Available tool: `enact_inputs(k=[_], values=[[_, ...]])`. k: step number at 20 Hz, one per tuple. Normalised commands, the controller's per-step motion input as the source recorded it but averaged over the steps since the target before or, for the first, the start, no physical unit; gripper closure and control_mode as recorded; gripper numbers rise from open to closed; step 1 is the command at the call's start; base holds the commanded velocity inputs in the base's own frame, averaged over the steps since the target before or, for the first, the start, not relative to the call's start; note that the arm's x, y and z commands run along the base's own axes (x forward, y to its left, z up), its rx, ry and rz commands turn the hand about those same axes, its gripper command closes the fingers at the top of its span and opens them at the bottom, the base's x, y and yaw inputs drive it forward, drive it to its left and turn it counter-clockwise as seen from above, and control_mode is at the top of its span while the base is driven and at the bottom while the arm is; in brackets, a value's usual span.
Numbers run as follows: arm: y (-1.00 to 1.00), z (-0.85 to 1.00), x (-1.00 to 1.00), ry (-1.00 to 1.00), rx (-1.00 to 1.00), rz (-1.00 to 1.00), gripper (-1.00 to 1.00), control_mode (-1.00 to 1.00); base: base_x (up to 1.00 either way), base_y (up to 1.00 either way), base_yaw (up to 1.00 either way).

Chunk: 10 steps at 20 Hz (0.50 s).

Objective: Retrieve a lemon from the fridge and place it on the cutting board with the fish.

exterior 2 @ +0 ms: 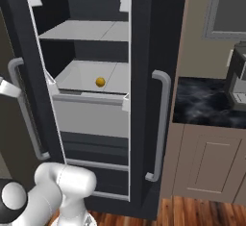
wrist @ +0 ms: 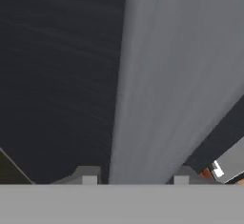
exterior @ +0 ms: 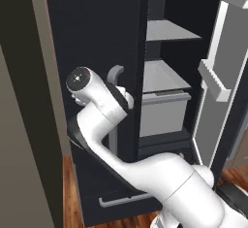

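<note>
The fridge [exterior: 97,33] is tall and dark, and both of its doors are swung out, showing grey shelves [exterior 2: 96,30]. A small yellow-orange lemon [exterior 2: 100,81] lies on the lower shelf, just above a grey drawer [exterior 2: 91,117]. My gripper [wrist: 136,175] is at the left door's grey bar handle [wrist: 167,75], which runs up between the two fingertips, and the gripper is open around it. In the left base view the white hand sits against that handle [exterior: 115,74]. The cutting board and the fish are out of view.
The right door [exterior: 220,76] stands wide open with bins on its inner face. Its outer handle [exterior 2: 161,124] faces the right camera. A dark stone counter [exterior 2: 206,105] with a coffee machine [exterior 2: 238,76] lies to the right. A lower drawer handle [exterior: 121,200] is near the wood floor.
</note>
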Motion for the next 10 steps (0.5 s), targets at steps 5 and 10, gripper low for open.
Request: enact_inputs(k=[5, 10], values=[[0.4, 0.0, 0.0, 0.0, -0.01, -0.11, -1.0, -1.0, 0.0, 0.0, 0.0], [0.1, 0.0, 0.0, 0.0, -0.02, -0.11, -1.0, -1.0, 0.0, 0.0, 0.0]])
